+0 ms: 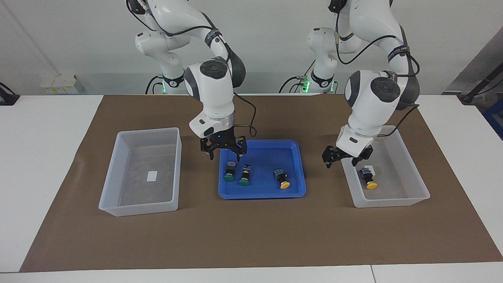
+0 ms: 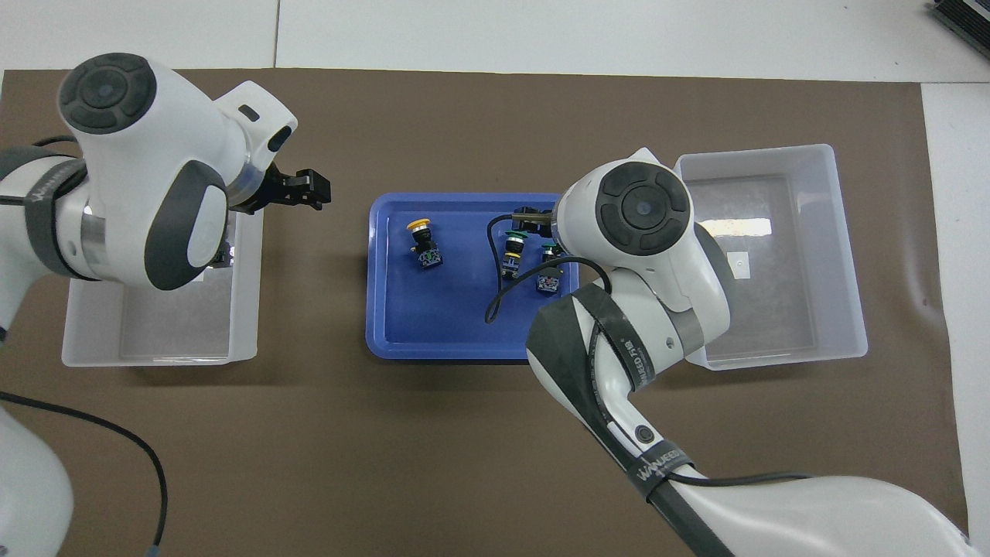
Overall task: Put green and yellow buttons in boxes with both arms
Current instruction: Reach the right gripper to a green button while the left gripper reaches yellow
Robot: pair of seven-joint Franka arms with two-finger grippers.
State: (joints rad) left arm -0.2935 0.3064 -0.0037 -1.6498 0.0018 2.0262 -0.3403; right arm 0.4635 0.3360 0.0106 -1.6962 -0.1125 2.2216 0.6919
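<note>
Robotics lab: two bench-mounted arms (image 1: pixel 212 84), brown mat (image 1: pixel 251 236) on white table (bare grey walls).
</note>
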